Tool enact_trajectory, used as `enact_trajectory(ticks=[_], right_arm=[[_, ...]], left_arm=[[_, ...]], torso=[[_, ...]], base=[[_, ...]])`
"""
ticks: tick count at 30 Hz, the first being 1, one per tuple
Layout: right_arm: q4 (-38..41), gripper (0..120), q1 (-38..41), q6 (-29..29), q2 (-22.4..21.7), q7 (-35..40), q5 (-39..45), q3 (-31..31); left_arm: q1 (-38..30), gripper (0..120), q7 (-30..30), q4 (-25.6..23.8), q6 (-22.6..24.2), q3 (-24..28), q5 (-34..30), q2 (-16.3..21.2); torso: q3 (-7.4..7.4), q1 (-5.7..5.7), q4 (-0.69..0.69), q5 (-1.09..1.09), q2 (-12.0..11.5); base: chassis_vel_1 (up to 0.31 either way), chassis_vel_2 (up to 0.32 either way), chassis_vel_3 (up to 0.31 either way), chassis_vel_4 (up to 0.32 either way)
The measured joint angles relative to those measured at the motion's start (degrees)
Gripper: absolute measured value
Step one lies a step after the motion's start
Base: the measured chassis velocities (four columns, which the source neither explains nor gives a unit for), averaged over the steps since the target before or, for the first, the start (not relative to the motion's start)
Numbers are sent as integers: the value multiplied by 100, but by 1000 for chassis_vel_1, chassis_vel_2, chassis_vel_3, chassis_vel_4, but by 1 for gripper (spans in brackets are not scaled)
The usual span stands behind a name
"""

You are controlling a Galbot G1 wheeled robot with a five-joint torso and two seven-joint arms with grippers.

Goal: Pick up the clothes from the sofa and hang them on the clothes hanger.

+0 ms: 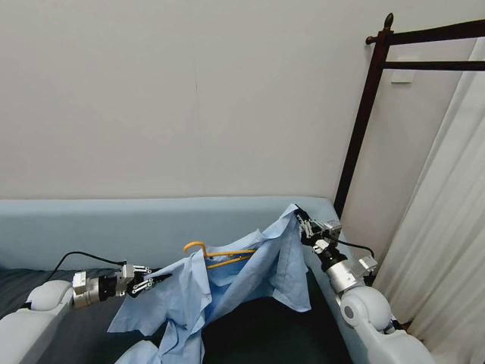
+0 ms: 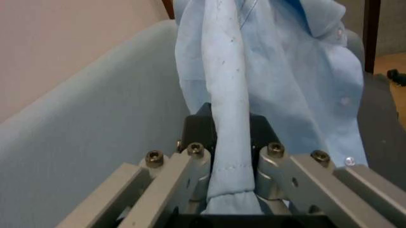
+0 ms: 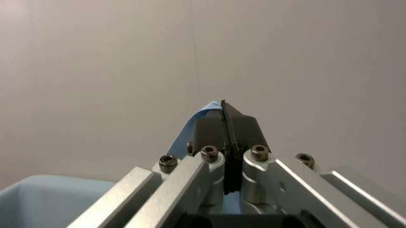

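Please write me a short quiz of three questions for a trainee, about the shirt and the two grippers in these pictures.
1. True or false: the right gripper is open and empty.
2. What does the left gripper pinch? A) a cable B) the light blue cotton shirt C) nothing
3. Fill in: a yellow-orange wire ____ sits inside the shirt.

Key: 1 false, it is shut on the shirt's edge; 2 B; 3 hanger.

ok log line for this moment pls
left gripper: shut on shirt | right gripper: shut on shirt, higher | hanger: in shirt | rack: at sofa's right end
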Motion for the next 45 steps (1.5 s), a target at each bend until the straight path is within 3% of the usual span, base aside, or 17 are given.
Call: enact_trajectory(ticks=[9,13,16,18,21,29,33,36,38,42,45], right_arm=[[718,0,-562,472,-28,-485,36,-55],[876,0,-1050,660,-68,-929,-32,-38],[483,0,-1333,542,-146,-591,-918,-43],[436,0,-1351,521,-155,-545,-1026,-54],[-107,15,-1459,383,-240,-197,-2129,-331],[-144,41,-1492,388,-226,355,-3185,-696],[160,55,-1518,612,-283,287,-2989,-595],[174,70,-1471,1059,-448,-685,-2476,-343],[137,75,-1448,1145,-466,-800,-2406,-297],[310,87,-1386,970,-425,84,-2261,-488],[514,98,-1155,562,-306,1147,-2153,-861]], left_arm=[[97,7,-878,-26,-108,-33,264,-257],[224,7,-1417,-266,-138,-21,-67,-367],[283,7,-1629,-669,-177,21,-540,-326],[283,7,-1642,-707,-177,25,-576,-315],[265,7,-1858,-1182,-173,70,-830,-130],[286,7,-2407,-1729,-144,31,-900,199],[351,7,-2843,-1941,-136,-46,-994,393],[297,7,-3096,-2066,-86,-100,-1277,555],[276,7,-3106,-2089,-68,-110,-1338,596],[339,7,-2960,-2170,-43,-121,-1404,676],[585,7,-2665,-2270,-20,-137,-1411,649]], torso=[[0,0,-1,0,0],[0,0,-1,-1,0],[0,0,-1,0,0],[0,0,-1,0,0],[0,0,-1,1,0],[0,0,0,0,0],[0,0,1,-1,0],[0,0,0,-2,0],[0,0,-1,-2,0],[0,1,-2,2,0],[0,0,1,-2,-1]], base=[[0,0,0,0],[0,0,0,0],[0,0,0,0],[0,0,0,0],[0,0,0,0],[0,0,0,0],[0,0,0,0],[0,0,0,0],[0,0,0,0],[0,0,0,0],[0,0,0,0]])
